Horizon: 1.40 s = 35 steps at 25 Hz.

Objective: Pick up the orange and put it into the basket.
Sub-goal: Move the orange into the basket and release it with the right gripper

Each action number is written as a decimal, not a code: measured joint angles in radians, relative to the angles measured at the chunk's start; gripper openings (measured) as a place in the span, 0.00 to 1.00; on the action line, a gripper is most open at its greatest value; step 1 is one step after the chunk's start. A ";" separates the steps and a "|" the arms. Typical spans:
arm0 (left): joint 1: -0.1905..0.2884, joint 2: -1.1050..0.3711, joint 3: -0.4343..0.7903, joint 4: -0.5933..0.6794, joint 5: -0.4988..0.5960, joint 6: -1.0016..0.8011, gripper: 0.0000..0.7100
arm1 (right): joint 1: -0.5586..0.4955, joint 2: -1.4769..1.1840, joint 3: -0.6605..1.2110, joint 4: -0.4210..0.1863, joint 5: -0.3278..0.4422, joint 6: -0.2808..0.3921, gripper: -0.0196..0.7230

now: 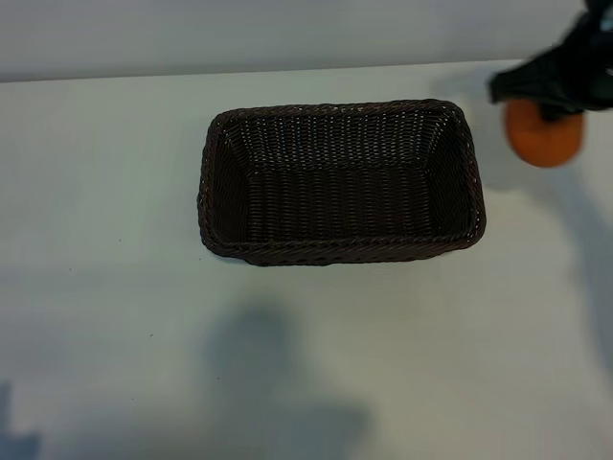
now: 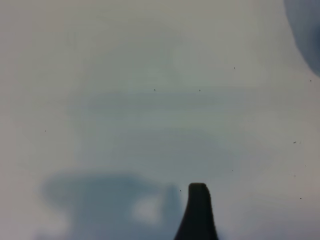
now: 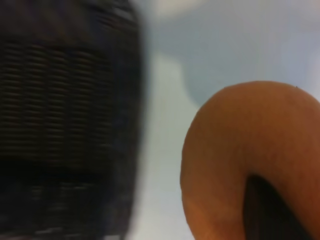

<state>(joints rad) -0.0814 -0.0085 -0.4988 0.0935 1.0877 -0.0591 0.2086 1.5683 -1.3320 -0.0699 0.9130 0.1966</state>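
The orange [image 1: 544,136] is at the far right of the exterior view, just beyond the basket's right end. My right gripper [image 1: 549,102] comes in from the top right corner and is shut on the orange from above. In the right wrist view the orange [image 3: 240,150] fills the near side, with one dark finger [image 3: 270,212] pressed against it. The dark woven basket [image 1: 340,251] sits in the middle of the table with nothing in it, and its wall [image 3: 65,125] shows close beside the orange. From my left gripper only one dark fingertip [image 2: 198,210] shows, over bare table.
The white table [image 1: 105,287] runs all round the basket. Its far edge [image 1: 115,77] meets a pale wall at the back. Soft shadows lie on the near part of the table [image 1: 278,383].
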 joint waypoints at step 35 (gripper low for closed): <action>0.000 0.000 0.000 0.000 0.000 0.000 0.83 | 0.243 0.424 -0.073 0.029 -0.130 -0.049 0.14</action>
<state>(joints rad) -0.0814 -0.0085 -0.4988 0.0935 1.0877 -0.0591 0.4515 1.9918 -1.4052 -0.0414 0.7831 0.1477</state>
